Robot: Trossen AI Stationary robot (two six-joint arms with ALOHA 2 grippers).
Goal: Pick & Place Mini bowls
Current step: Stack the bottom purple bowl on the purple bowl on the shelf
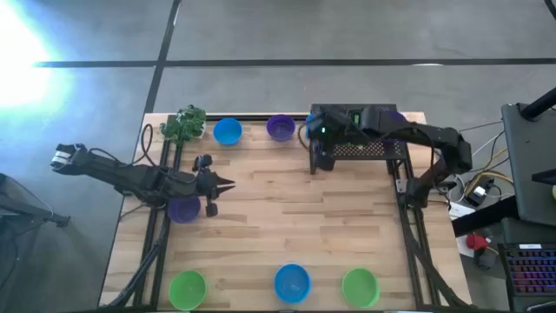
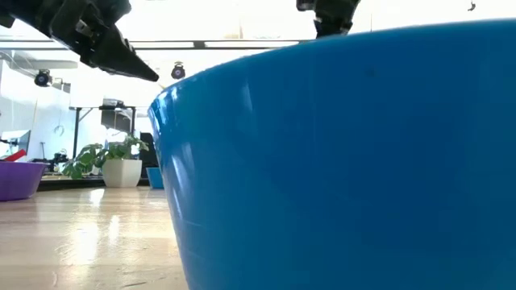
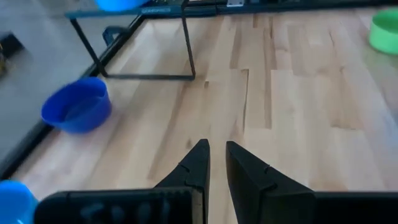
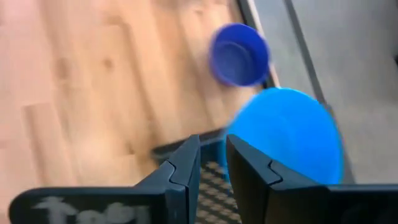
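From overhead I have the left gripper (image 1: 228,183) hanging over the left part of the table (image 1: 287,230), its tips pointing toward the middle, with a purple bowl (image 1: 183,209) on the wood just beside and partly under that arm. In its wrist view the two fingers (image 3: 198,163) stand nearly together with only a thin gap and bare wood between them, so I read it as holding nothing. My right gripper (image 4: 212,163) is up at the far edge over the black mesh rack (image 1: 358,149); its fingers show a narrow slot, and right beside them sits a bright blue bowl (image 4: 289,134), but the view there is smeared and I cannot tell whether they have hold of it. Along the far edge I see a blue bowl (image 1: 228,131) and a purple bowl (image 1: 280,127), next to the small plant (image 1: 184,123). Along the near edge sit a green bowl (image 1: 187,288), a blue bowl (image 1: 292,283) that fills the low view, and another green bowl (image 1: 360,285)
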